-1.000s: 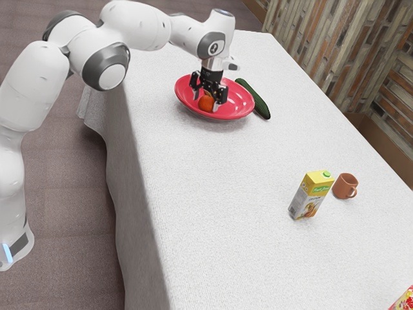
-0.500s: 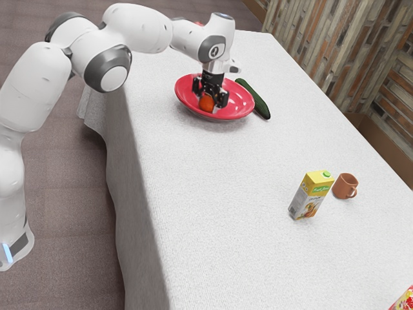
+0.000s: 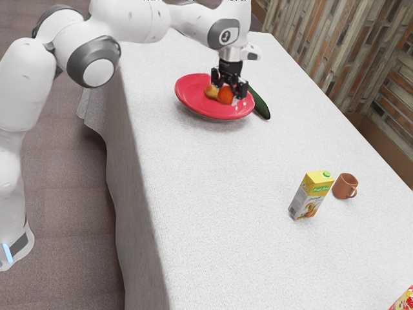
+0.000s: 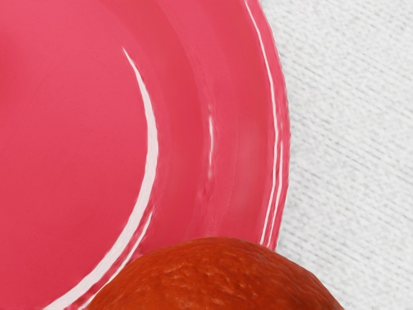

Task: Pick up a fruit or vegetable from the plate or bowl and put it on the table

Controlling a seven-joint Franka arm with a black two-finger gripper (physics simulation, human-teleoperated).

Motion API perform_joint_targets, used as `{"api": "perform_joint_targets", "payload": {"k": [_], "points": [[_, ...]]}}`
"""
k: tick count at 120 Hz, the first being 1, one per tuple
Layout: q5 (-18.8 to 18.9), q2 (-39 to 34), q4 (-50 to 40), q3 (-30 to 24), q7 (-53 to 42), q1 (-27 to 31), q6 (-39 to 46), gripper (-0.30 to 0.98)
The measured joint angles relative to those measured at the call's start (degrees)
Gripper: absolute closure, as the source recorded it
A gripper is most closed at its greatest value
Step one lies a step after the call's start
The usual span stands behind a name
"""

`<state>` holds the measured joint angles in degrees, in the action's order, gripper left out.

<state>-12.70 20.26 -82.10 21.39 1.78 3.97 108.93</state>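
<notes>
Streaks of light are reflected by the smooth, glossy plate (image 4: 64,161), while finely pitted skin is seen on the orange (image 4: 216,278). A matt, coarse weave is shown by the cloth (image 3: 213,194). A dull finish is borne by the mug (image 3: 344,186), and the wall (image 3: 348,64) is faced with rough, wood-like strips.

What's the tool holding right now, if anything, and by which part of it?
The tool holds the orange-red fruit by two opposite sides, over the red plate.
</notes>
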Motion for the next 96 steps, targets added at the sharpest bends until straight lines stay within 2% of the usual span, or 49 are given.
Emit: {"api": "perform_joint_targets", "payload": {"k": [33,62,76,96], "points": [[1.5,0.0,1.8,-0.1,0.2,-8.1,-1.0,0.37],[2.3,0.1,1.9,-0.1,0.3,-10.8,-1.1,0.37],[2.9,-0.2,1.9,-0.1,0.1,-11.9,-1.1,0.16],[3.2,-0.5,1.8,-0.1,0.0,-12.1,-1.1,0.05]]}}
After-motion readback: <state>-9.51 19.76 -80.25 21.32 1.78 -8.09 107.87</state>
